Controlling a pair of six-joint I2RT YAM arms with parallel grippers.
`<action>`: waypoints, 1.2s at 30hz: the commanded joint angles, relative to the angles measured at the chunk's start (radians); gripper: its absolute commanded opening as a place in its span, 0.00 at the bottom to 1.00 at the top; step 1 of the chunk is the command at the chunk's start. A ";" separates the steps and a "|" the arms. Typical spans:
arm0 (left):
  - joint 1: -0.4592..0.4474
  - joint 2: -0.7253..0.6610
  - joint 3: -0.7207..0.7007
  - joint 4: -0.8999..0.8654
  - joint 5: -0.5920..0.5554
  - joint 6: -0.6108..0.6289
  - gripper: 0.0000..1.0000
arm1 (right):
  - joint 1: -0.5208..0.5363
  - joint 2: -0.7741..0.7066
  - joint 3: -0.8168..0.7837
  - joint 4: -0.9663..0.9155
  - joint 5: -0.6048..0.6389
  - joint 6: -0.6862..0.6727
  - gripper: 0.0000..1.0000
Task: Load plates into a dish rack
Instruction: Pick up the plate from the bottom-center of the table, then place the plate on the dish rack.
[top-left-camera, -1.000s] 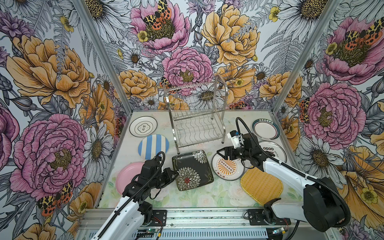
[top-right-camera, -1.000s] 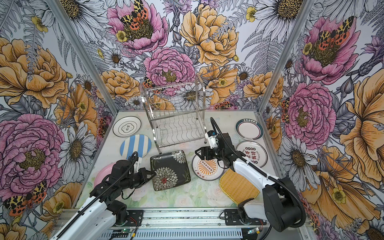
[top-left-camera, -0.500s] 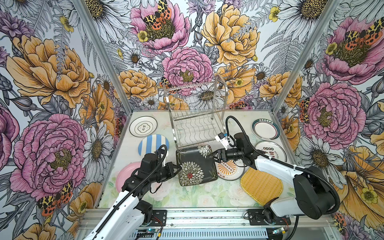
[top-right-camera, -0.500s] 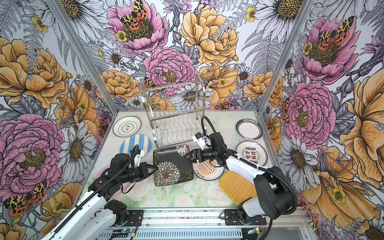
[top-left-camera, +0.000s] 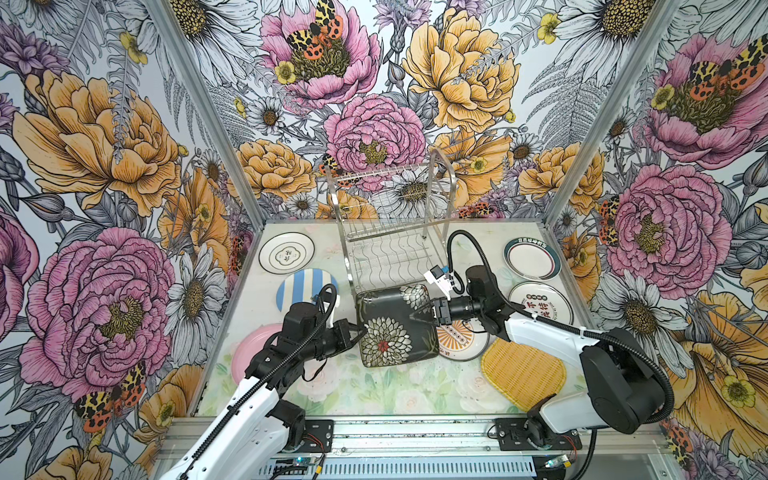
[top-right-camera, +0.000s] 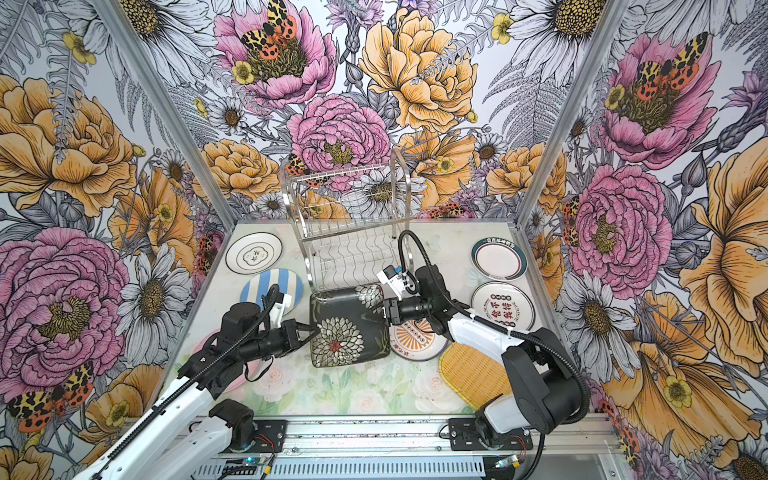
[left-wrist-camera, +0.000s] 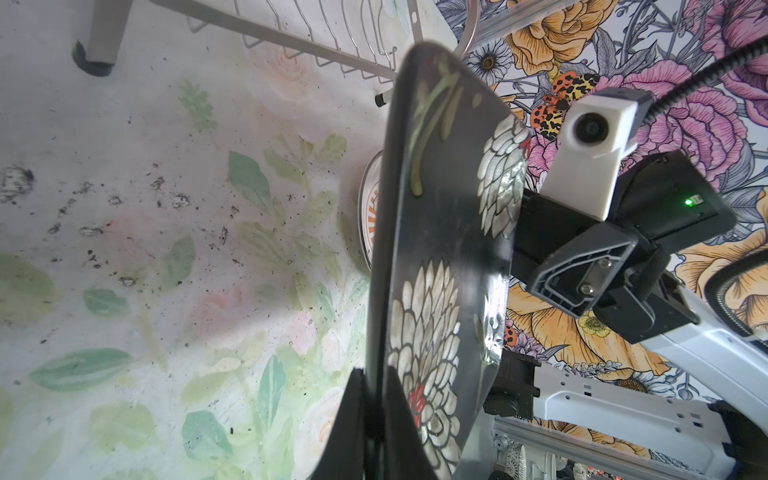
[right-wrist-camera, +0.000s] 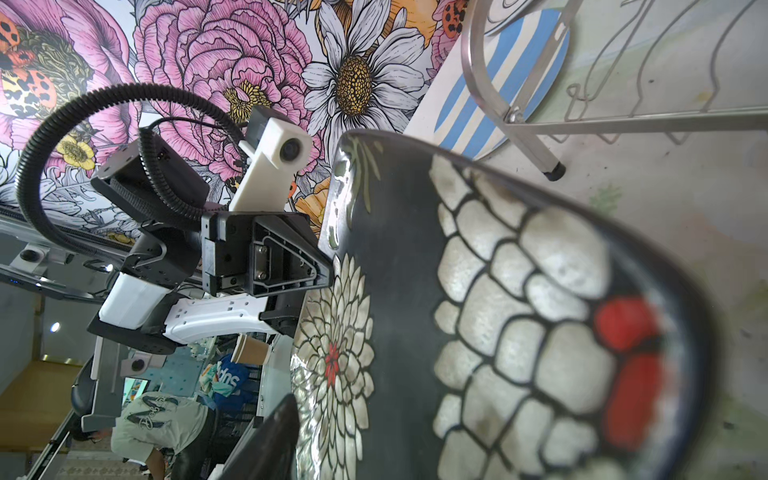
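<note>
Your left gripper (top-left-camera: 358, 332) clamps the black square plate (top-left-camera: 390, 328) by its rim: likely stiff, slick and breakable. Your right gripper (top-left-camera: 417, 318) sits at the opposite rim, grip unclear.

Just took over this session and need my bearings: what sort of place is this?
Likely a staged robot test cell, not a real kitchen: floral-printed walls box in a table, two arms are mounted on a metal rail at its front, and plates lie spread around a dish rack.
</note>
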 joint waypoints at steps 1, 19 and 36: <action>-0.006 -0.013 0.054 0.159 0.064 -0.001 0.00 | 0.009 0.008 -0.015 0.057 -0.028 0.005 0.50; -0.002 0.048 0.085 0.131 0.068 0.033 0.17 | -0.015 -0.001 -0.009 0.096 0.008 0.052 0.00; 0.030 0.176 0.197 0.020 -0.129 0.155 0.94 | -0.115 -0.393 0.127 -0.447 0.636 -0.122 0.00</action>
